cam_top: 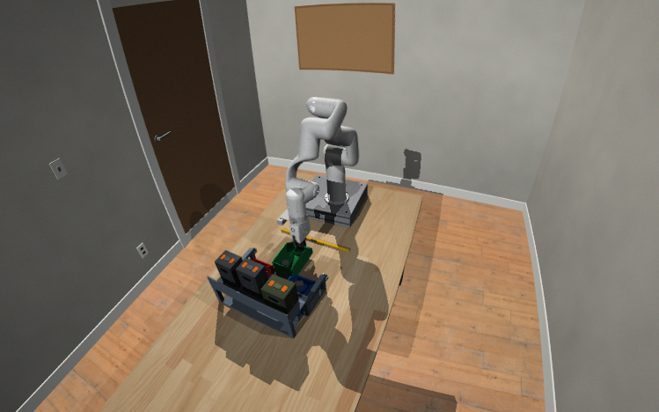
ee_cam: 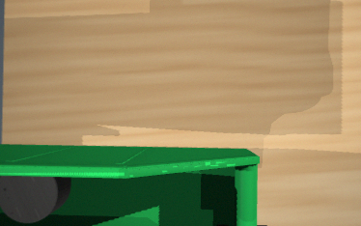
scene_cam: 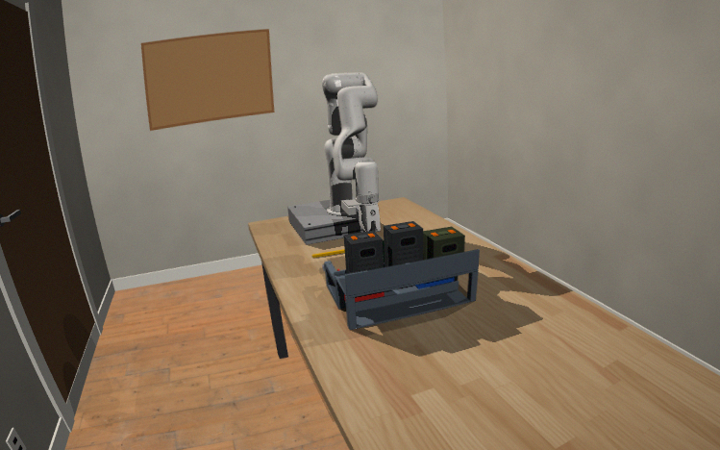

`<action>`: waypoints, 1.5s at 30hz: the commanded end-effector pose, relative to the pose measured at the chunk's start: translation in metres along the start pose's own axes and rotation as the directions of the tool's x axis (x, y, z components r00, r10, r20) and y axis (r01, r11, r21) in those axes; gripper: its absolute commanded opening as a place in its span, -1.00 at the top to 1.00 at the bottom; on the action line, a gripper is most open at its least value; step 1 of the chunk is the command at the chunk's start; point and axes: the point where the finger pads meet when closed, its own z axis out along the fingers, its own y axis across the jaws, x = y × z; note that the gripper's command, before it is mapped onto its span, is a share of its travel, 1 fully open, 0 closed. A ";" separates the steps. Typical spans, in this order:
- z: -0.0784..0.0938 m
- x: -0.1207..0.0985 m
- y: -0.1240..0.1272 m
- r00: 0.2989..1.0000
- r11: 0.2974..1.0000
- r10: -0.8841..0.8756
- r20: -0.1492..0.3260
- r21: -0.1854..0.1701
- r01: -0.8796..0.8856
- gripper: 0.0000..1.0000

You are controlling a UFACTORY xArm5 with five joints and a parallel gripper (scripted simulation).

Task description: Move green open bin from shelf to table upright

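The green open bin (cam_top: 291, 258) is on the robot's side of the grey shelf (cam_top: 270, 294), outside the shelf frame and over the table. My gripper (cam_top: 298, 240) comes down from above and is shut on the bin's rim. In the wrist view the green rim (ee_cam: 120, 161) fills the lower part, with a grey cylinder part (ee_cam: 27, 199) inside the bin. I cannot tell whether the bin touches the table. In the exterior view the gripper (scene_cam: 370, 223) shows behind the dark boxes and the green bin is hidden.
Three dark lidded boxes (cam_top: 227, 266) (cam_top: 251, 275) (cam_top: 279, 291) stand on the shelf top. A red bin (cam_top: 265, 266) and a blue bin (cam_top: 304, 284) sit on the shelf. A yellow strip (cam_top: 321, 241) lies between the shelf and the robot base (cam_top: 336, 202).
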 end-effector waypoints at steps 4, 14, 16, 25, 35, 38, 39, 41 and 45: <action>-0.001 0.000 0.003 1.000 1.000 0.000 0.004 0.002 0.000 1.00; -0.001 0.000 0.006 1.000 1.000 0.000 0.004 0.002 0.000 1.00; 0.000 0.000 0.005 1.000 1.000 0.000 0.004 0.002 0.000 1.00; 0.004 0.000 0.005 1.000 1.000 0.000 0.004 0.002 0.000 1.00; 0.009 0.000 0.005 1.000 1.000 0.000 0.004 0.003 0.000 1.00; 0.010 0.000 0.005 1.000 1.000 0.000 0.004 0.003 0.000 1.00; 0.010 0.000 0.005 1.000 1.000 0.000 0.004 0.003 0.000 1.00; 0.011 0.000 0.005 1.000 1.000 0.000 0.004 0.003 0.000 1.00; 0.013 0.000 0.005 1.000 1.000 0.000 0.004 0.003 0.000 1.00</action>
